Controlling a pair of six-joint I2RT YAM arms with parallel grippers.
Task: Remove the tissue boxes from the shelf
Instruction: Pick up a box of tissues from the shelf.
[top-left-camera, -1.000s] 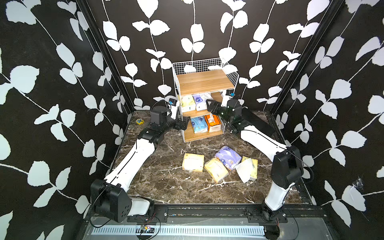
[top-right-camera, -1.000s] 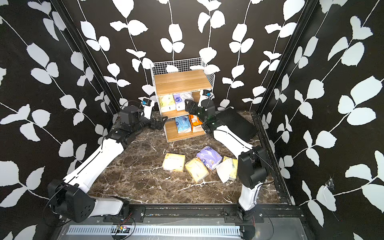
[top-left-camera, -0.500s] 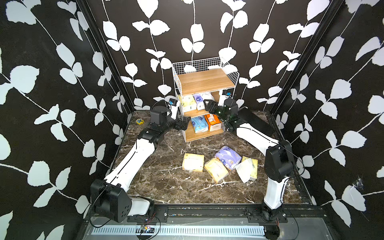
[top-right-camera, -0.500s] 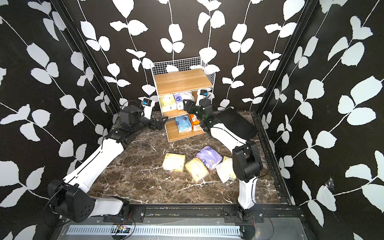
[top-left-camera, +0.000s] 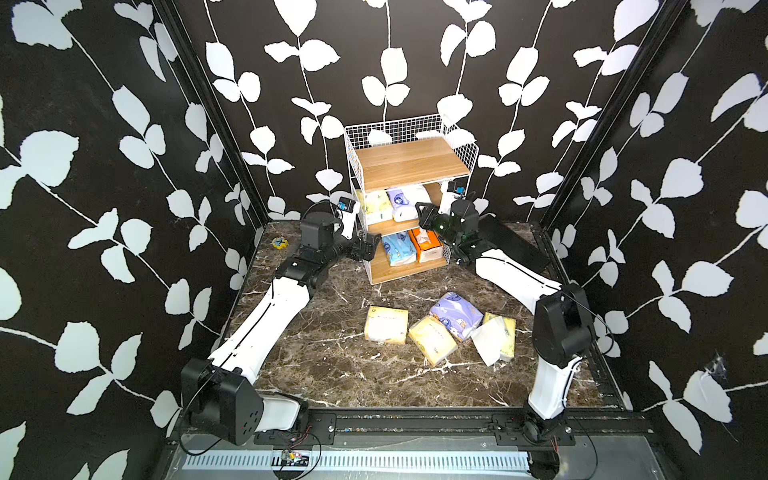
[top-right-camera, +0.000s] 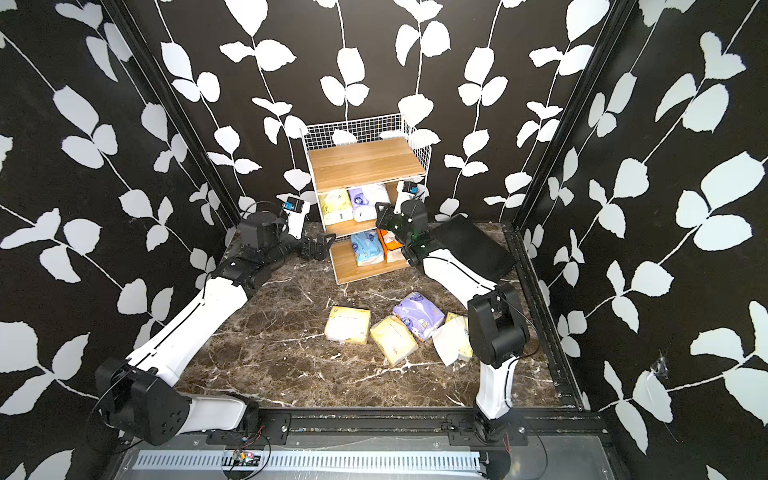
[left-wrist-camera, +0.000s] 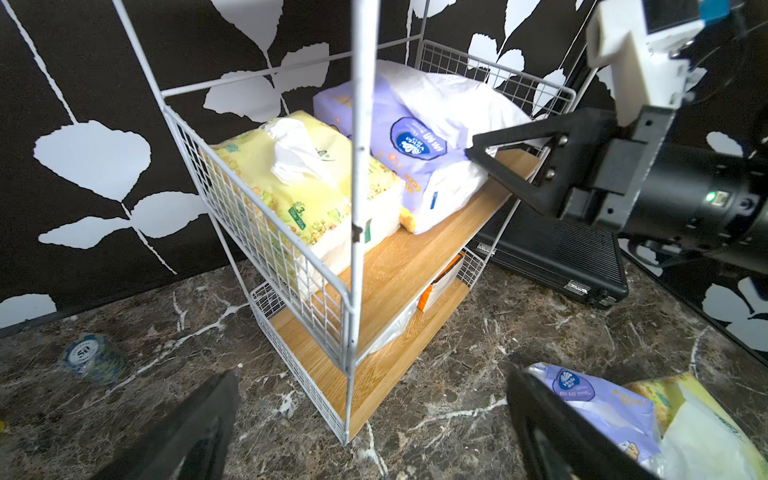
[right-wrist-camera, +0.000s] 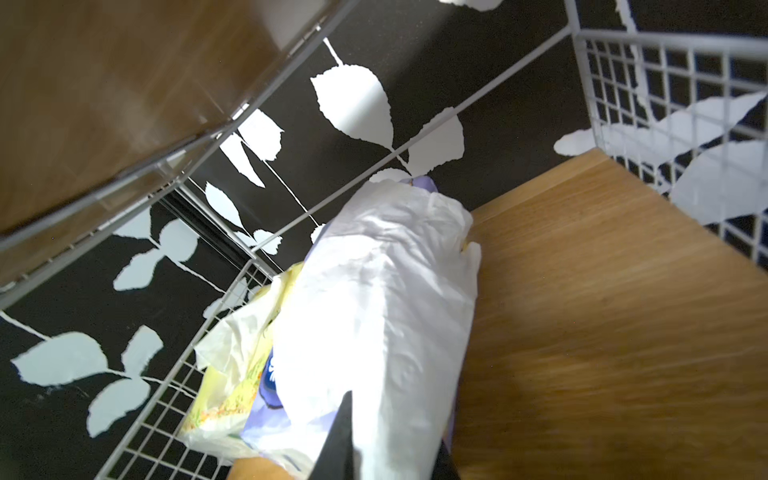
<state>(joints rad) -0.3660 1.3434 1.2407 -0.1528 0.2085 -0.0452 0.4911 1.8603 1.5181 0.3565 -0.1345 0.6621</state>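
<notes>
Lavender pack (left-wrist-camera: 399, 141): on the middle tier of the shelf (top-left-camera: 409, 164), which stands at 12 o'clock on the tabletop; its crumpled white end points to 3 o'clock.
Right gripper (right-wrist-camera: 395, 424): reaches in from 3 o'clock, fingers clamped on that white end.
In the way: pale yellow pack (top-left-camera: 378, 205) touching at 9 o'clock; top board close overhead.
Bottom tier: light blue pack (top-left-camera: 398, 248) beside orange box (top-left-camera: 424, 245).
Left gripper (top-left-camera: 371, 248): jaws wide apart, empty, at the shelf's 9 o'clock.
Floor: loose yellow packs (top-left-camera: 386, 325) and second lavender pack (top-left-camera: 457, 309) at 5 o'clock.
Black case (top-left-camera: 511, 245): at 3 o'clock.
Token (top-left-camera: 279, 242): round, at 9 o'clock.
Surface: marble tabletop (top-left-camera: 324, 357), brown with white veins.
Walls (top-left-camera: 124, 166): black with white leaves.
</notes>
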